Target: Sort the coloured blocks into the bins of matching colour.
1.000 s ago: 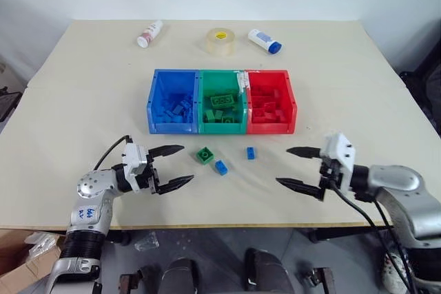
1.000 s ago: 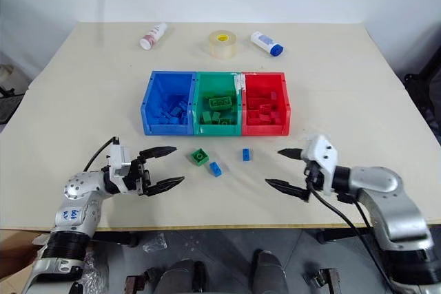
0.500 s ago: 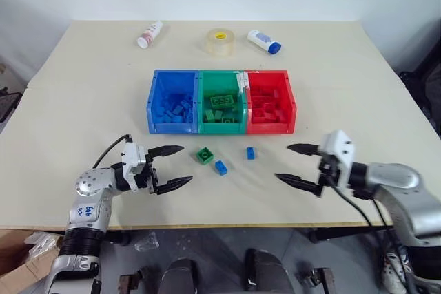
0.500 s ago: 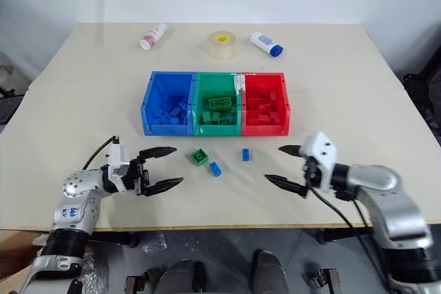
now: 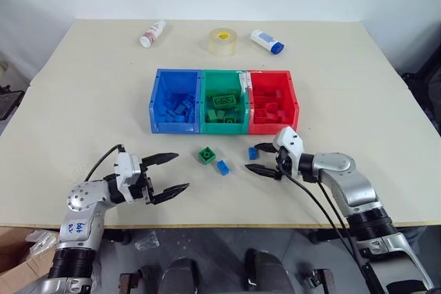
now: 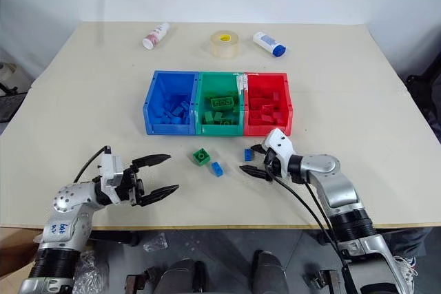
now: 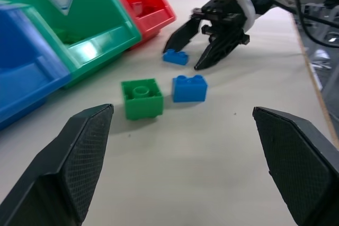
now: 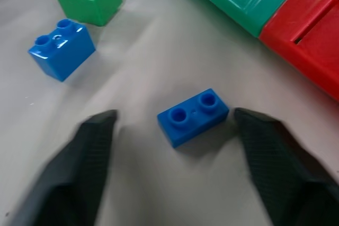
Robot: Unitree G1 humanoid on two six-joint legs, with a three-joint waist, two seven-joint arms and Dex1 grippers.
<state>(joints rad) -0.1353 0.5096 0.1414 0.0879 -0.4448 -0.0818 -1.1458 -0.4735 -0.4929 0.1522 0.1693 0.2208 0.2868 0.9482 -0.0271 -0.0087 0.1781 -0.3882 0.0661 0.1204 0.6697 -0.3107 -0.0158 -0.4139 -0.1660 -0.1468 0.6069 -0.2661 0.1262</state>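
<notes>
We can't count the bricks piled inside the bins [image 5: 224, 129]; the near walls hide part of each compartment, blue left, green mid, red right. Right gripper [image 5: 262, 159] is at the table's near-centre, fingers partly open w/ a flat blue brick [image 8: 193, 116] on the table between the tips, gap on both sides, nothing gripped. One fingertip is smeared in the right wrist view, so its exact edge is hard to make out. That brick's long axis runs across the gap, from one finger toward the other, studs up. Left of it sit a taller blue brick [image 5: 222, 166] and a green brick [image 5: 205, 154], the blue studs up, the green upside down, just in front of the green bin. Left gripper [image 5: 167, 175] hovers near-left, fingers wide apart, empty, pointing toward the bricks.
</notes>
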